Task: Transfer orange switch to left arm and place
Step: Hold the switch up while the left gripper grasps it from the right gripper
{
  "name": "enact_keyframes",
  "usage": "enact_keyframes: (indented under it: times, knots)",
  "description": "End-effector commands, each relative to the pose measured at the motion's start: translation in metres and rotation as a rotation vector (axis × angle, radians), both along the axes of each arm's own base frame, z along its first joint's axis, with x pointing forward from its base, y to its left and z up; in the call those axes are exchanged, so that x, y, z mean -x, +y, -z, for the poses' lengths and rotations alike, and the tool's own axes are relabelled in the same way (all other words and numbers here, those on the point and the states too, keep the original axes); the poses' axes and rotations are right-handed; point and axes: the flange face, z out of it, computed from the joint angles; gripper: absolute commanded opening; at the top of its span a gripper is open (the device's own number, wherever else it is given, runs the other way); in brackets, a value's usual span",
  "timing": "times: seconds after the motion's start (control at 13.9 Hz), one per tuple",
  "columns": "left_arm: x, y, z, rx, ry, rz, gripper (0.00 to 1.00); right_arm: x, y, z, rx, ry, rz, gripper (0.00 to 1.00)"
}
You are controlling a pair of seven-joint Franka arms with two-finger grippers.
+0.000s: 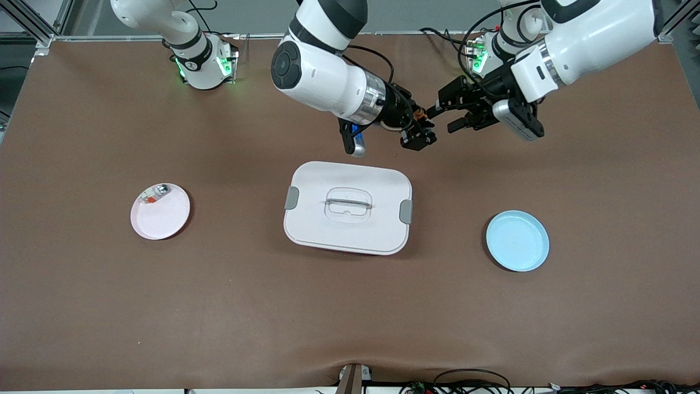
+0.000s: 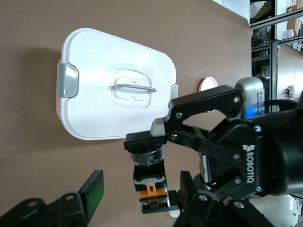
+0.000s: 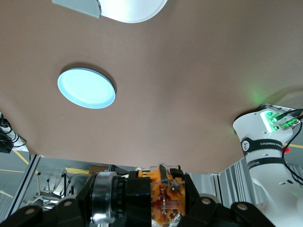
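My right gripper [image 1: 421, 130] is shut on the orange switch [image 1: 420, 116] and holds it in the air over bare table, off the box [image 1: 311, 219], toward the arms' bases. In the right wrist view the switch [image 3: 163, 198] fills the jaws, with its black body and orange base showing. My left gripper [image 1: 444, 117] is open and level with it. In the left wrist view its fingers [image 2: 92, 191] stand on either side of the switch [image 2: 150, 182] without touching it. The box [image 2: 94, 85] lies closed below.
A pink plate [image 1: 164, 216] toward the right arm's end holds a small silver-green part [image 1: 156, 192]. A blue plate [image 1: 517, 241] lies toward the left arm's end and also shows in the right wrist view [image 3: 86, 88].
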Motion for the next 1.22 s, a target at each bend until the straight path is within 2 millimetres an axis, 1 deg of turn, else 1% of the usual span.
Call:
enact_keyframes:
  times: [0.0, 0.07, 0.14, 0.36, 0.65, 0.72, 0.86, 1.01, 1.15]
  knots:
    - [0.008, -0.005, 0.007, 0.001, -0.005, -0.022, 0.7, -0.002, 0.005, -0.007, -0.022, 0.011, 0.019, 0.24]
    - [0.008, -0.006, 0.009, 0.001, -0.002, -0.027, 0.66, -0.002, 0.005, -0.007, -0.022, 0.011, 0.019, 0.24]
    - [0.008, -0.006, 0.009, 0.005, 0.009, -0.039, 0.65, -0.002, 0.005, -0.008, -0.023, 0.012, 0.02, 0.24]
    - [0.009, -0.01, 0.01, 0.01, 0.023, -0.047, 0.63, -0.002, 0.005, -0.008, -0.022, 0.009, 0.018, 0.24]
    - [0.007, -0.013, 0.016, 0.01, 0.031, -0.052, 0.61, -0.002, 0.005, -0.007, -0.02, 0.011, 0.017, 0.24]
    - [0.008, -0.018, 0.017, 0.01, 0.03, -0.05, 0.6, -0.002, 0.005, -0.007, -0.021, 0.01, 0.018, 0.24]
    - [0.007, -0.018, 0.021, 0.012, 0.038, -0.051, 0.5, -0.002, 0.005, -0.006, -0.019, 0.012, 0.017, 0.24]
    - [0.006, -0.02, 0.024, 0.015, 0.048, -0.054, 0.48, -0.002, 0.005, -0.006, -0.019, 0.012, 0.017, 0.24]
    - [0.006, -0.022, 0.025, 0.015, 0.053, -0.05, 0.31, -0.002, 0.005, -0.006, -0.019, 0.012, 0.017, 0.24]
